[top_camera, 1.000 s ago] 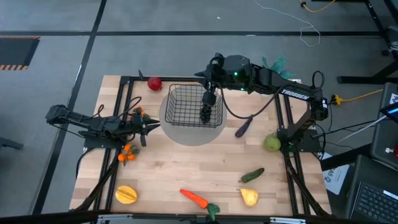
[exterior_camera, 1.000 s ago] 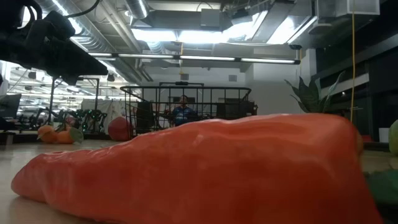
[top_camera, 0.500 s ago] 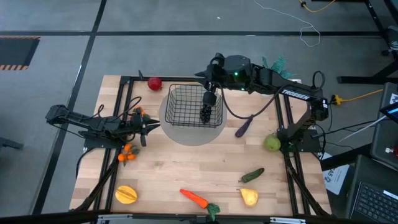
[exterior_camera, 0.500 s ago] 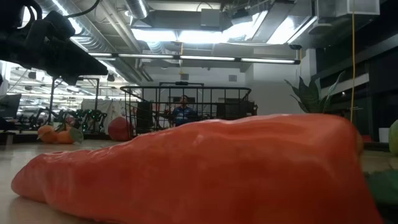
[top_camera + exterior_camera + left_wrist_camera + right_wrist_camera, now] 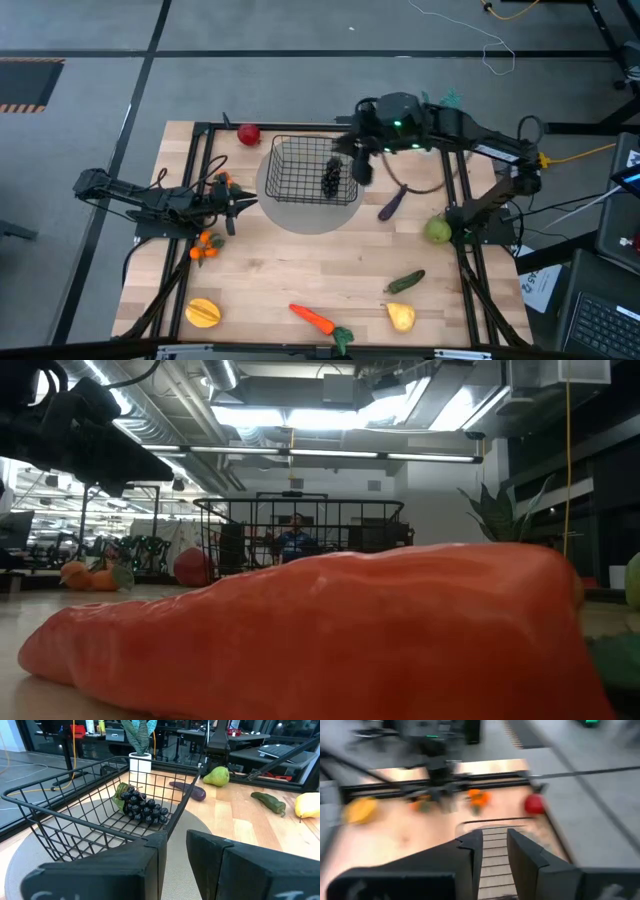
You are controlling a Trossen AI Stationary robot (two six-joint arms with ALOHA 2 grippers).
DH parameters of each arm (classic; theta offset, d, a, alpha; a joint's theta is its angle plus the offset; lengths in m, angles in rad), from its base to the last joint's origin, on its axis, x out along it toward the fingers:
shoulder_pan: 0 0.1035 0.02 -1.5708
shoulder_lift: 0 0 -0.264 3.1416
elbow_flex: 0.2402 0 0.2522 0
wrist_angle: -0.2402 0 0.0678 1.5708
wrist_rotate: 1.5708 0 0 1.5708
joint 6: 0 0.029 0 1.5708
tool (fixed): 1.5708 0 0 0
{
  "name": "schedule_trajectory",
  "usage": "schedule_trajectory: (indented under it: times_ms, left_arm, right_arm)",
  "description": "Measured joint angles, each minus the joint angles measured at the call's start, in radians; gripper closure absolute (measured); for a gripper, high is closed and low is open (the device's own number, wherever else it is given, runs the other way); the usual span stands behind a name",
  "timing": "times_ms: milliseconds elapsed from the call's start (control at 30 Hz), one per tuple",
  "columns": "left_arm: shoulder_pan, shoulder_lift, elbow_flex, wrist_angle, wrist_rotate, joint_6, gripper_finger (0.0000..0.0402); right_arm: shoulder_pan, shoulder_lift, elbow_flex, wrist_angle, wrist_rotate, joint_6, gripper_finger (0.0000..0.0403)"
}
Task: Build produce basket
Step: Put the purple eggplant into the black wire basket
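**Grapes in the basket, fruit scattered around**

Wooden tabletop inside a black frame carries the black wire basket on a grey round mat near the far edge. Dark grapes lie inside it, against its right wall. A red apple sits just beyond the basket's left corner; an eggplant and a green pear lie to its right. Cucumber, yellow pear, carrot and a yellow-orange fruit line the near edge, leaving the table's middle open. Small oranges sit beside the left gripper, which rests low at the left, aimed at the basket, fingers slightly apart and holding nothing. The right gripper hangs over the basket's right rim, fingers a little apart and empty.
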Motion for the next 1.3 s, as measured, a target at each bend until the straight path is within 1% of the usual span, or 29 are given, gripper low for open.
schedule_trajectory:
  times_ms: [133,233,300,500,567,700,867,967,1033,1133,1233,1300]
  left_arm:
    - [0.000,0.000,0.000,0.000,0.000,0.000,0.0337]
    - [0.000,0.000,0.000,0.000,0.000,0.000,0.0337]
    - [0.000,0.000,0.000,0.000,0.000,0.000,0.0337]
    - [0.000,0.000,0.000,0.000,0.000,0.000,0.0337]
    - [0.000,0.000,0.000,0.000,0.000,0.000,0.0337]
    - [0.000,0.000,0.000,0.000,0.000,0.000,0.0337]
    - [0.000,0.000,0.000,0.000,0.000,0.000,0.0337]
    - [0.000,0.000,0.000,0.001,0.000,0.000,0.0337]
    - [0.000,0.000,0.000,0.000,0.000,0.000,0.0337]
    - [0.000,0.000,0.000,0.000,0.000,0.000,0.0337]
    - [0.000,0.000,0.000,0.001,0.000,0.000,0.0337]
    - [0.000,0.000,0.000,0.001,0.000,0.000,0.0337]
  right_arm:
    - [0.036,-0.070,0.001,-0.082,-0.137,0.049,0.0322]
    - [0.072,-0.119,0.002,-0.177,-0.192,0.095,0.0322]
    - [0.099,-0.145,0.002,-0.253,-0.208,0.126,0.0322]
    - [0.202,-0.213,0.001,-0.507,-0.206,0.244,0.0322]
    - [0.246,-0.226,0.001,-0.556,-0.170,0.297,0.0322]
    - [0.333,-0.239,0.001,-0.597,-0.073,0.414,0.0322]
    - [0.426,-0.238,0.000,-0.685,0.007,0.520,0.0322]
    - [0.472,-0.233,-0.003,-0.747,0.108,0.605,0.0322]
    - [0.495,-0.237,-0.022,-0.735,0.174,0.640,0.0322]
    - [0.522,-0.239,-0.049,-0.737,0.234,0.676,0.0322]
    - [0.539,-0.239,-0.111,-0.738,0.269,0.698,0.0322]
    - [0.543,-0.239,-0.163,-0.739,0.270,0.726,0.0322]
